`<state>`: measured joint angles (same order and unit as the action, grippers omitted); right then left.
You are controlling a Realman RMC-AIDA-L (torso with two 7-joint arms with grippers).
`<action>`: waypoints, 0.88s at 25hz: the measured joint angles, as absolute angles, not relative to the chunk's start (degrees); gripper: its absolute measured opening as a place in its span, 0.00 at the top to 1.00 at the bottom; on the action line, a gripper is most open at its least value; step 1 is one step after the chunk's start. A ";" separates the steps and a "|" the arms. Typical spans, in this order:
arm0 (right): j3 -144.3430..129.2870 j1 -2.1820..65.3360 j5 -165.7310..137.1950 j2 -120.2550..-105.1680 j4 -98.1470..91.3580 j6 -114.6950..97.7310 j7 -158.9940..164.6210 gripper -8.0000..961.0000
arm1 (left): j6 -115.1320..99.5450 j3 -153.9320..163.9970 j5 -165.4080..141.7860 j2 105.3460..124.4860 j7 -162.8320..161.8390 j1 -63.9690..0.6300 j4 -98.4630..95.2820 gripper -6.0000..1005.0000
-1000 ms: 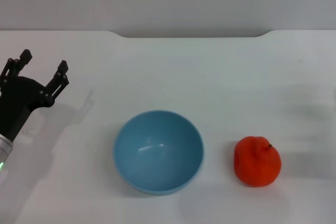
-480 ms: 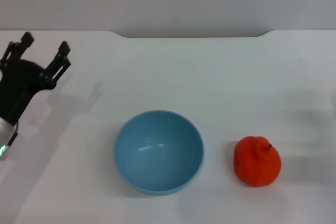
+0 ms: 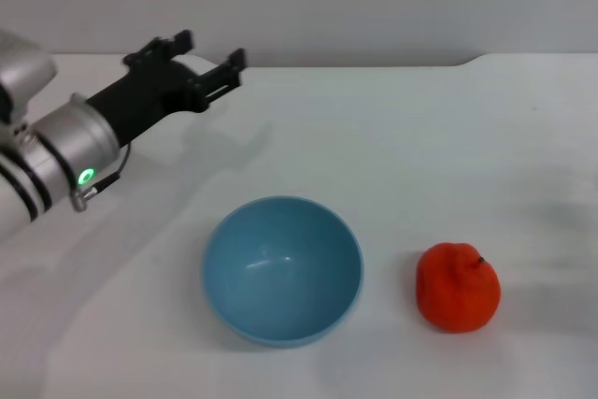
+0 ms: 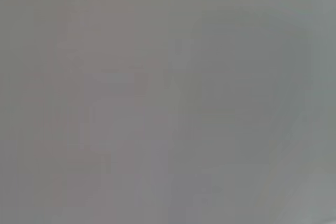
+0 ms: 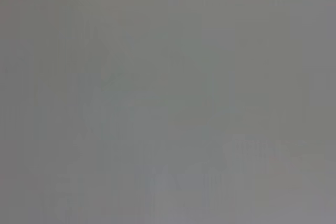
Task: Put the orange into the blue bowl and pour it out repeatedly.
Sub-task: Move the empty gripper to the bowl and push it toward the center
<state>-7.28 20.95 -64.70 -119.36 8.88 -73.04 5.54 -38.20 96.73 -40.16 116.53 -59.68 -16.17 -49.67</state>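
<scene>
From the head view I count one blue bowl, one orange and one arm at work. The bowl stands upright with nothing in it; the orange sits on the white table just to the right of the bowl, apart from it. So I judge this cycle is at its start: the fruit must be picked up, dropped in the bowl, then tipped out. My left gripper hangs up and to the left of the bowl, well apart from it, its fingers spread with nothing between them. The right gripper is out of sight.

The left wrist view shows only flat grey, probably bare table or wall.

The right wrist view is equally blank.
</scene>
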 joint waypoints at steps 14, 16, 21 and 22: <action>-6.84 21.24 -64.35 -119.15 8.46 -72.36 5.92 0.51 | -74.15 72.60 -119.02 117.26 -139.98 -25.72 -76.40 0.20; -6.84 21.38 -64.33 -119.10 8.44 -72.34 5.94 0.51 | -79.33 70.67 -122.87 117.75 -143.70 -26.42 -79.49 0.20; -6.86 21.48 -64.29 -119.00 8.12 -72.32 5.98 0.51 | -83.54 74.33 -128.98 117.80 -148.42 -24.04 -89.42 0.20; -6.86 21.48 -64.28 -119.00 8.08 -72.31 5.99 0.51 | -84.09 75.39 -130.06 117.80 -148.96 -23.65 -90.72 0.20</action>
<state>-6.86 21.48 -64.28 -119.00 8.08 -72.31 5.99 -84.09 75.39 -130.06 117.80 -148.96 -23.65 -90.72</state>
